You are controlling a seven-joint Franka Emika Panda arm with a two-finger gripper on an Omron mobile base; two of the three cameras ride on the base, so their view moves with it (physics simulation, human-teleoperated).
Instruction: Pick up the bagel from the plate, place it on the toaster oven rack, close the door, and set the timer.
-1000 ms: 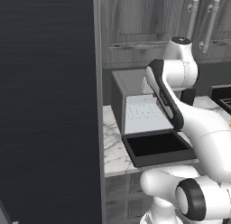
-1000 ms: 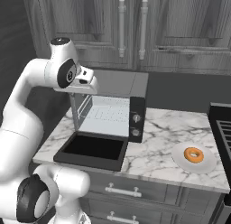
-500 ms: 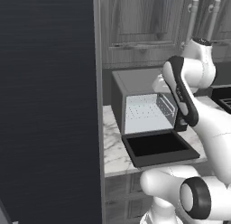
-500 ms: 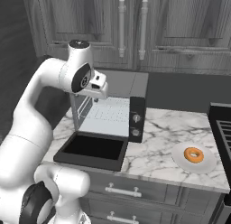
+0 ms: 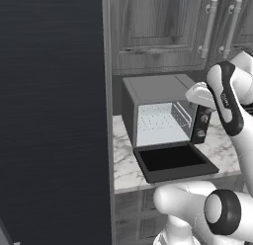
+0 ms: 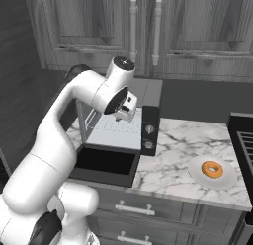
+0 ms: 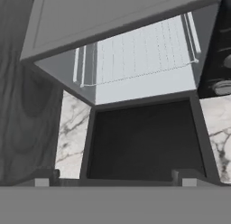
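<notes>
Hand (image 6: 126, 112): fingers spread apart, holding nothing, poised above the toaster oven (image 5: 153, 91) front; fingertips largely hidden behind the wrist from both base cameras. Door (image 7: 144, 142): folded down flat on the counter (image 6: 183, 155), handle edge cut off in the hand camera; rack (image 7: 135, 51) bare. Bagel (image 6: 213, 169): on plate (image 6: 197, 176), well right of the oven.

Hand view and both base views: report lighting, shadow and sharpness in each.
Hand view: soft and blurry, the rack bright, the open door nearly black. Left base view: the left half is a dark, flat panel; the toaster oven interior is lit pale. Right base view: even light, no glare; the bagel on its plate reads clearly, with a faint shadow under the plate.
</notes>
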